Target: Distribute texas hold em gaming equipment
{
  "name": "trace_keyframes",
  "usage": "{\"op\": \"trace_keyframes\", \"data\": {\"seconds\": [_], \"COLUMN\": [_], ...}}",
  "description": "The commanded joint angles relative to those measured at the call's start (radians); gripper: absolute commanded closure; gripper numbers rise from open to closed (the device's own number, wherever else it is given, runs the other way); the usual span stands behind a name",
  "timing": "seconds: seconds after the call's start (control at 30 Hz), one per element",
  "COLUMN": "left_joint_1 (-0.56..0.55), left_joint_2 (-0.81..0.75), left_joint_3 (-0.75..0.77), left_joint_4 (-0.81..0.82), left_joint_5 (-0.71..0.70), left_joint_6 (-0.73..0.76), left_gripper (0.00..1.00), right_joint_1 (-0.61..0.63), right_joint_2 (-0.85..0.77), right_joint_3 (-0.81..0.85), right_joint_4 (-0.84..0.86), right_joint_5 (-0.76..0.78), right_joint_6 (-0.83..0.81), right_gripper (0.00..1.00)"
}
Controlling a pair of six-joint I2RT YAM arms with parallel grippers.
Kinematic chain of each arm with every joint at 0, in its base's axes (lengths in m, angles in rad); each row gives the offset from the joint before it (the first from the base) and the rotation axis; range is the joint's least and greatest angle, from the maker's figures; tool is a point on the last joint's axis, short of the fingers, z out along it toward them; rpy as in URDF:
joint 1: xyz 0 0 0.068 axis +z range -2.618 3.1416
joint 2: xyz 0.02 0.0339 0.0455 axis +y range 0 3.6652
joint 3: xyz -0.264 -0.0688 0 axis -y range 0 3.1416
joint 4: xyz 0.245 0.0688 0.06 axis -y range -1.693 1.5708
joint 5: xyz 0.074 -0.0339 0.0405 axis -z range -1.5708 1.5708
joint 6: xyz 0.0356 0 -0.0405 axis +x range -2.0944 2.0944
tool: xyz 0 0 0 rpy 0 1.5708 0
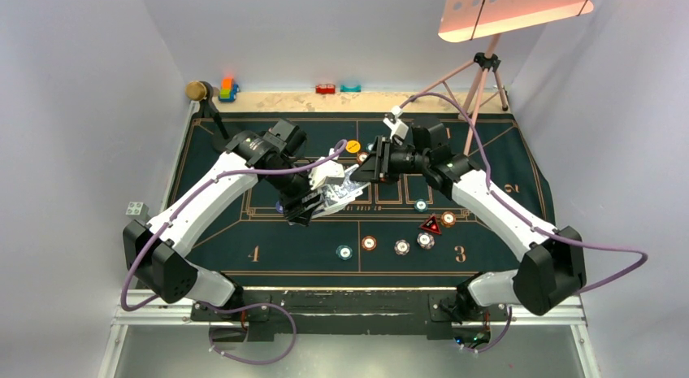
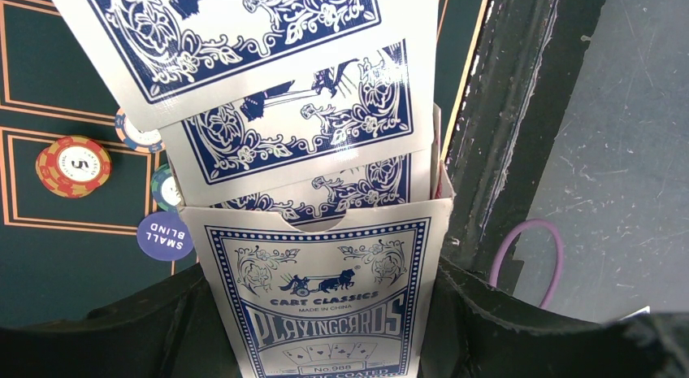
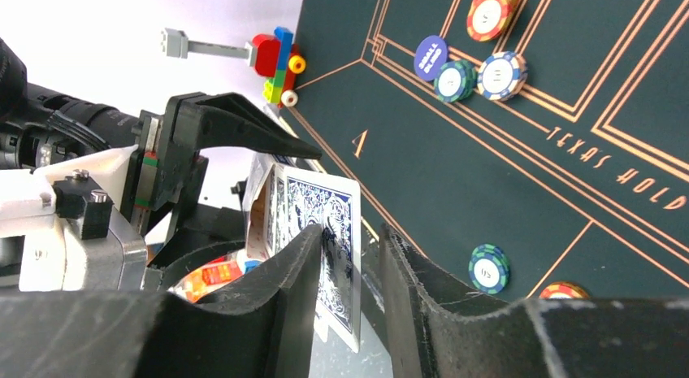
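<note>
My left gripper (image 2: 325,333) is shut on a blue-and-white card box (image 2: 325,297), held above the mat's middle (image 1: 337,195). Blue-backed playing cards (image 2: 301,126) fan out of its open top. My right gripper (image 3: 351,240) meets it from the right (image 1: 361,168). Its jaws stand apart around the end card (image 3: 325,215), which rests against one finger with a gap to the other. Poker chips lie near seat 3: orange (image 1: 369,242), teal (image 1: 344,252), white-brown (image 1: 401,247). A red triangular marker (image 1: 431,225) sits among them, and a yellow button (image 1: 353,146) lies farther back.
A purple small-blind disc (image 2: 165,236) and an orange chip (image 2: 73,166) lie under the left arm. Toy blocks (image 1: 227,89) stand along the back edge beside a brass knob (image 1: 197,90). A lamp tripod (image 1: 486,77) stands at the back right. The green felt mat (image 1: 504,158) covers the table.
</note>
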Motion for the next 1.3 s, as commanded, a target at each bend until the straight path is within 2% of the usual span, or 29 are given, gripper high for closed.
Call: {"op": "trace_keyframes", "data": {"seconds": [0.0,0.23,0.57,0.7,1.03,1.13,1.27], "left_joint_1": [-0.002,-0.002,-0.001,-0.002,-0.001,-0.001,-0.001], "left_joint_2": [-0.033,-0.039,-0.039,-0.043,-0.054,-0.057,-0.079], "left_joint_3": [0.023,0.016,-0.002,-0.008,-0.025,-0.026,-0.033], "left_joint_4": [0.017,0.017,0.028,0.032,0.045,0.035,0.009], "left_joint_5": [0.04,0.04,0.048,0.056,0.068,0.071,0.072], "left_joint_6": [0.002,0.002,-0.008,-0.012,-0.018,-0.019,-0.018], "left_gripper": [1.0,1.0,1.0,1.0,1.0,1.0,1.0], "right_joint_1": [-0.01,-0.019,-0.038,-0.047,-0.084,-0.111,-0.129], "right_joint_2": [-0.052,-0.067,-0.088,-0.093,-0.099,-0.069,0.051], "right_joint_3": [0.058,0.079,0.11,0.105,0.1,0.166,0.266], "right_joint_4": [-0.05,-0.078,-0.087,-0.031,0.176,0.176,0.158], "right_joint_5": [0.061,0.091,0.071,-0.002,-0.147,-0.136,-0.126], "right_joint_6": [-0.058,-0.074,-0.064,-0.012,0.159,0.158,0.12], "right_gripper": [0.66,0.84,0.91,0.95,0.98,1.0,1.0]}}
